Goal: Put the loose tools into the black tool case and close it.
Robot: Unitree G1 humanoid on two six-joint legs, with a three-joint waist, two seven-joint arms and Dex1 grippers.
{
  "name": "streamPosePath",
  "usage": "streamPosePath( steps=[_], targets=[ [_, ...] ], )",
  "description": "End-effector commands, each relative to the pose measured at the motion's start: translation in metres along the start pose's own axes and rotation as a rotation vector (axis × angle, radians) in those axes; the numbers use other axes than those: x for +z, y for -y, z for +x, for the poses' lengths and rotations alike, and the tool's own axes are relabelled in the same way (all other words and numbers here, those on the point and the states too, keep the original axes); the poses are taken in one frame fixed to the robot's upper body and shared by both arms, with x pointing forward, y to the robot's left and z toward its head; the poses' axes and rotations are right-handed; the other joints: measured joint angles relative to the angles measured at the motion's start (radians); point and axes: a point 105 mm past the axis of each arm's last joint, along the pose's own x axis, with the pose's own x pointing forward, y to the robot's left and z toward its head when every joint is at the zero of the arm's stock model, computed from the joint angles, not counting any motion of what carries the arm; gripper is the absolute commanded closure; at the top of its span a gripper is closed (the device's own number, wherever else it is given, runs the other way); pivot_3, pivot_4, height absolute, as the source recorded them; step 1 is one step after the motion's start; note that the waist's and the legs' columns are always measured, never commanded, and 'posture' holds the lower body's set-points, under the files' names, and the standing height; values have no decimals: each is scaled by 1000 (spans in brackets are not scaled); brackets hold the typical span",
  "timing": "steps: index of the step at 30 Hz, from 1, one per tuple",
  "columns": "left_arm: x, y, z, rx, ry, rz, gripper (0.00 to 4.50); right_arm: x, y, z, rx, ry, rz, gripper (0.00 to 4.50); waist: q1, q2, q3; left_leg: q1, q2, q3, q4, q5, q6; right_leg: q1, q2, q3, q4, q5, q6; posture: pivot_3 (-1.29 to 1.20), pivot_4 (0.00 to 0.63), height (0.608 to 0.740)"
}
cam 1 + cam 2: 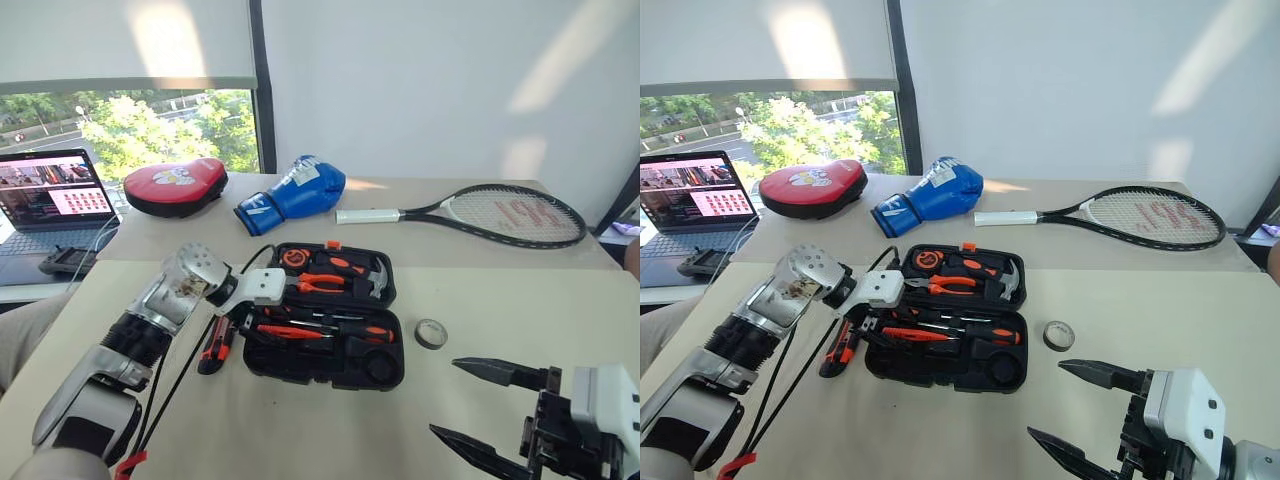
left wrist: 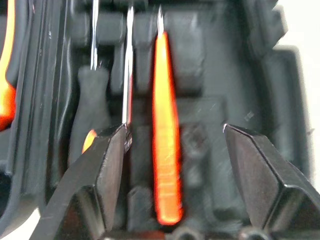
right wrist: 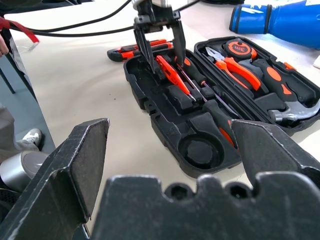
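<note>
The black tool case (image 1: pixel 330 375) lies open on the table. Pliers (image 1: pixel 320 283), a hammer and a tape measure sit in its far half. A slim orange screwdriver (image 2: pixel 165 150) and black-and-orange screwdrivers (image 3: pixel 192 70) lie in its near half. My left gripper (image 3: pixel 167 64) hangs over the case's left end. It is open, its fingers on either side of the slim orange screwdriver and clear of it. The utility knife (image 1: pixel 215 343) lies on the table left of the case. The black tape roll (image 1: pixel 431 333) lies to the case's right. My right gripper (image 1: pixel 445 397) is open and empty at the near right.
A laptop (image 1: pixel 50 195) and a controller (image 1: pixel 65 262) sit at the far left. A red oval pad (image 1: pixel 175 185), a blue boxing glove (image 1: pixel 295 195) and a tennis racket (image 1: pixel 500 213) lie behind the case. Black cables (image 1: pixel 185 375) trail along my left arm.
</note>
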Motion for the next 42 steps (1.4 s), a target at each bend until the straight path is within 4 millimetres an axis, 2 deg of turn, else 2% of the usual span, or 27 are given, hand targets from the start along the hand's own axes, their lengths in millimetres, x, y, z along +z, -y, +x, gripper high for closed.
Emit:
streamPosePath(
  steps=[1,2,3,5,6,7,8,11,17,23,29,37,42],
  targets=[
    [25,-2,-25,93,190,-121,2009,5,1,0,-5,22,-40,0,0,0,0,0,0,0,0,0,0,0,0,0,0,0,0,0,150,740],
    [27,-3,-25,121,221,-153,2264,6,2,1,-5,26,-39,0,-1,0,0,0,0,0,0,0,0,0,0,0,0,0,0,0,150,740],
    [28,-4,-24,147,247,-181,2771,6,2,1,-4,29,-38,0,0,0,0,0,0,0,0,-1,1,1,0,0,0,0,0,0,150,740],
    [26,-2,-18,191,285,-215,3462,6,2,3,0,34,-38,0,0,0,0,1,0,0,0,-1,1,2,0,0,0,0,0,0,150,740],
    [22,-2,-13,228,294,-233,3730,6,3,4,2,36,-38,0,1,0,0,2,0,0,0,-1,1,2,-1,0,0,0,1,0,150,740],
    [19,-2,-10,261,297,-245,4231,6,3,4,2,38,-38,0,2,0,0,3,0,-1,0,-1,1,3,-1,0,0,0,1,0,150,740],
    [15,-2,-7,286,301,-252,4434,6,3,5,3,39,-38,0,2,0,0,3,0,-1,0,0,1,3,-1,1,0,0,1,0,150,740],
    [4,4,5,348,333,-273,4434,6,3,6,6,41,-38,0,3,0,0,3,0,-1,0,1,-1,3,-1,1,0,0,1,0,150,740],
    [-16,13,16,400,324,-311,4434,7,2,5,2,38,-37,0,6,0,0,3,0,-2,0,1,-2,3,-4,2,0,0,0,0,150,740],
    [-33,5,38,475,250,-341,4434,8,2,5,-3,34,-38,0,18,1,0,4,0,-2,0,0,-2,4,-6,2,-1,1,-1,0,150,740],
    [-36,1,54,475,216,-317,4434,9,1,6,-7,33,-36,0,19,3,-2,10,0,-3,0,-3,3,11,-8,2,-2,1,-1,0,150,740],
    [-33,-2,55,475,251,-291,4434,9,0,8,-8,38,-29,0,18,6,-4,12,1,-3,-1,-3,3,12,-8,3,-2,1,-1,0,150,740],
    [-31,17,53,348,258,-344,4434,9,1,9,-13,38,-29,0,16,6,-4,11,1,-3,-1,-3,3,11,-8,2,-2,1,-1,0,150,740]
  ],
)
